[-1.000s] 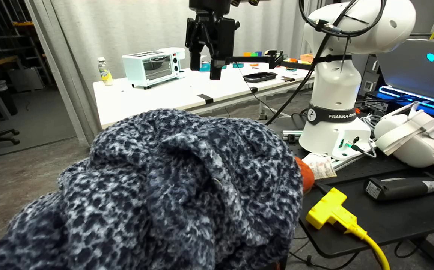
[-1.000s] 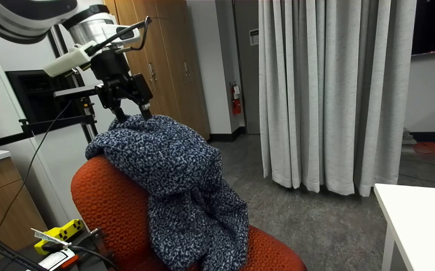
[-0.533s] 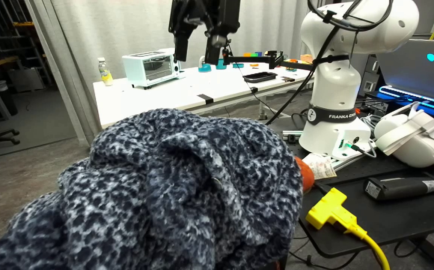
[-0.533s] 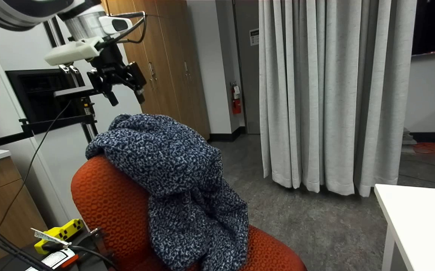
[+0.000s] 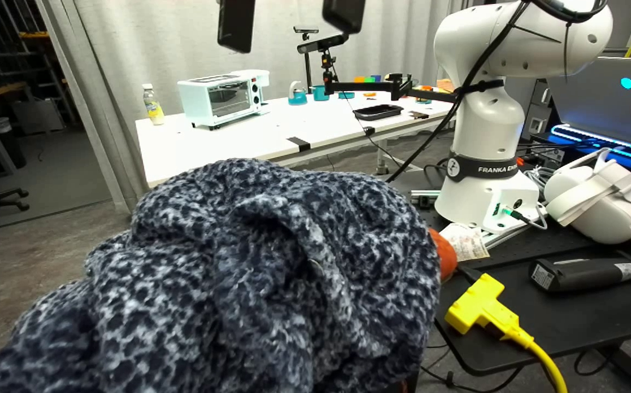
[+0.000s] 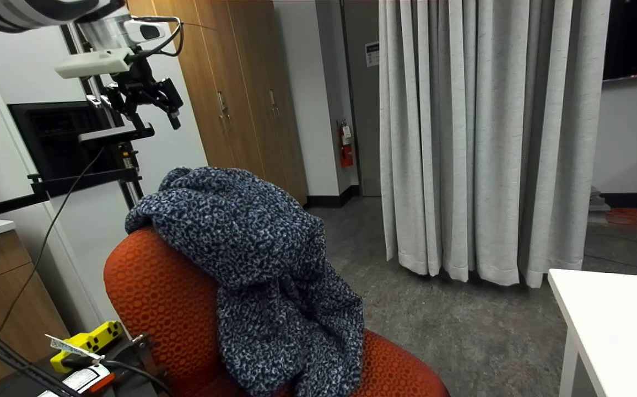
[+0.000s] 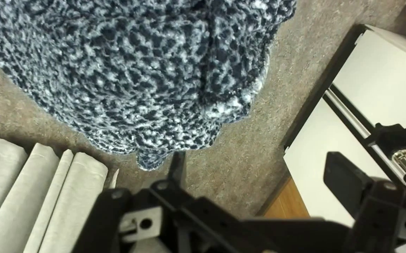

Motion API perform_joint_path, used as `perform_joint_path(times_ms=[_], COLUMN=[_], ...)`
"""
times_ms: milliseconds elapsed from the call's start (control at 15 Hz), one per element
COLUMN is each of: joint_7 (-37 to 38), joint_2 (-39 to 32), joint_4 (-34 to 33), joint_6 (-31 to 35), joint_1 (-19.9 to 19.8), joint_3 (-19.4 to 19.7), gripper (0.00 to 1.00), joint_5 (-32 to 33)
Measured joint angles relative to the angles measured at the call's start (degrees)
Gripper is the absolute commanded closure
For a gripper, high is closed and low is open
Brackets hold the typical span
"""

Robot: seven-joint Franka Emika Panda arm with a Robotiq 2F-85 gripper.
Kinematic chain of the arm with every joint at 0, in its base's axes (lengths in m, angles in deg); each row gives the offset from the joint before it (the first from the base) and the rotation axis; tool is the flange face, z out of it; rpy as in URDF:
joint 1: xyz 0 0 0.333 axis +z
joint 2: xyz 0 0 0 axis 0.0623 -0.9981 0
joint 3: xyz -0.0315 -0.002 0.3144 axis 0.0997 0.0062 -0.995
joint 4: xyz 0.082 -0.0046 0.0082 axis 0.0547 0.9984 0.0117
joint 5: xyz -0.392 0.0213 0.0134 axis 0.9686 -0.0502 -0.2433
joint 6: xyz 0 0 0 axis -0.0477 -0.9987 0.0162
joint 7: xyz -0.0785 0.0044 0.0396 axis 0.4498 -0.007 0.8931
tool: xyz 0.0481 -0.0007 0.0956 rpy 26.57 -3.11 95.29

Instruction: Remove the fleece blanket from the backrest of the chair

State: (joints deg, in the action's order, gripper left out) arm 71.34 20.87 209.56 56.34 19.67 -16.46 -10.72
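The fleece blanket (image 6: 241,231), dark and pale grey speckled, drapes in folds over the top of the orange-red backrest (image 6: 158,292) and hangs down to the seat. In an exterior view the blanket (image 5: 272,262) fills the foreground, and only a small edge of the backrest (image 5: 444,254) shows. My gripper (image 6: 161,127) is open and empty, above the blanket and apart from it. Its fingertips also show at the top edge of an exterior view (image 5: 237,33). In the wrist view the blanket (image 7: 136,70) lies ahead of the wide-apart jaws, with floor showing between them.
A black camera arm (image 6: 114,134) stands close by the gripper. A white table (image 5: 228,142) with a toaster oven (image 5: 222,98) is behind. A yellow plug (image 5: 476,305) lies on the black stand (image 5: 545,322) beside the chair. A curtain (image 6: 484,138) hangs farther back.
My open gripper has risen away from the blanket, leaving the top of an exterior view in part. The blanket and backrest have not moved.
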Motion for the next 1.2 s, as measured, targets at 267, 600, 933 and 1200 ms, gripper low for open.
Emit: perform_joint_path(times_ms=[267,600,933,1200], joint_7=[0.0,0.0,1.3,1.3], joint_2=[-0.9,-1.1,-1.4,-3.1], joint_4=[-0.6,0.0,1.6,4.7], joint_6=[0.0,0.4,1.9,5.9], joint_1=[-0.2,-0.2,-0.2,-0.3], joint_3=[0.1,0.0,-0.9,-0.9], gripper=[0.00,0.00,0.00,0.00], joint_5=[0.0,0.0,0.0,0.0])
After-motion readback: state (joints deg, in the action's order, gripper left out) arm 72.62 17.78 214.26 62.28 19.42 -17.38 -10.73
